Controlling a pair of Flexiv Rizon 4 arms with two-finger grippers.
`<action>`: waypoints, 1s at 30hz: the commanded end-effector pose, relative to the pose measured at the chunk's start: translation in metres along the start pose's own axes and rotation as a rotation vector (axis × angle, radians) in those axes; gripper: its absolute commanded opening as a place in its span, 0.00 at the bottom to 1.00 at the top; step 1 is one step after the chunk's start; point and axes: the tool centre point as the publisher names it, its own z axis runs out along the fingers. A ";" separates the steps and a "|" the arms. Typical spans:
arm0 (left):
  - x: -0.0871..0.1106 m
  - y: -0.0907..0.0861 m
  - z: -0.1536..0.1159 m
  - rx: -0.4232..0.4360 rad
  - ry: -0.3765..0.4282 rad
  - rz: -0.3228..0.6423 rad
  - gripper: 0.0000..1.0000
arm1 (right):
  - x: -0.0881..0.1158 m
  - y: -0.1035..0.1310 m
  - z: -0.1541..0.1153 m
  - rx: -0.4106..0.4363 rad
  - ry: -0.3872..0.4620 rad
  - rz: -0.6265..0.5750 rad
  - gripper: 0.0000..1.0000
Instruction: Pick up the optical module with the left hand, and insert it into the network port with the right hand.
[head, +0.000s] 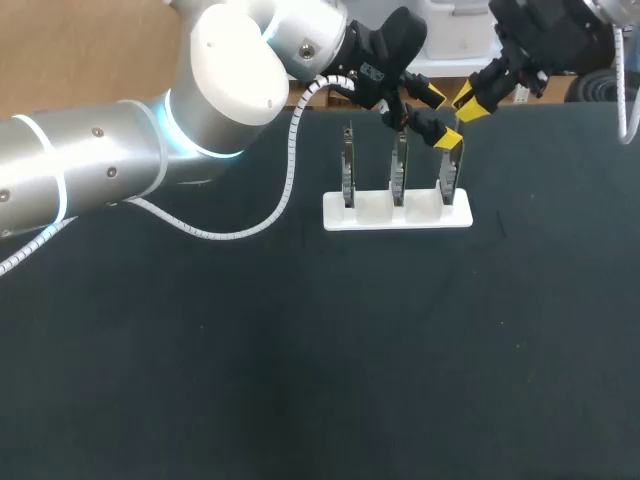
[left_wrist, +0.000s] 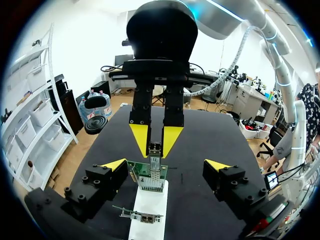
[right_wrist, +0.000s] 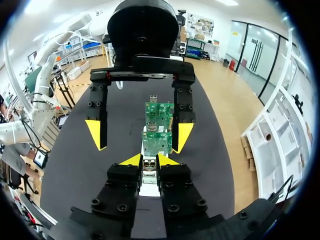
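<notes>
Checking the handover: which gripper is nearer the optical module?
Right. The right gripper is shut on the optical module, over the circuit board; the left gripper is open, straddling that board, off the module.

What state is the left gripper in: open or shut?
Open. The left gripper has its yellow tips far apart, nothing held between them; the optical module sits in the right gripper.

My left pincer (head: 440, 116) and right pincer (head: 468, 104) hang close together over the rightmost board (head: 447, 182) of three standing in a white holder (head: 372, 215) on the dark tabletop (head: 300, 350).
</notes>
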 end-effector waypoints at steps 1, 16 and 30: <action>0.001 -0.001 0.000 -0.003 -0.003 0.002 1.00 | 0.000 -0.001 0.001 0.002 0.001 0.003 0.00; 0.001 -0.001 0.000 -0.003 -0.003 0.002 1.00 | 0.001 -0.001 0.001 0.004 0.013 0.001 0.00; 0.001 -0.001 0.000 -0.003 -0.003 0.002 1.00 | 0.003 0.001 0.003 0.008 0.014 0.005 0.00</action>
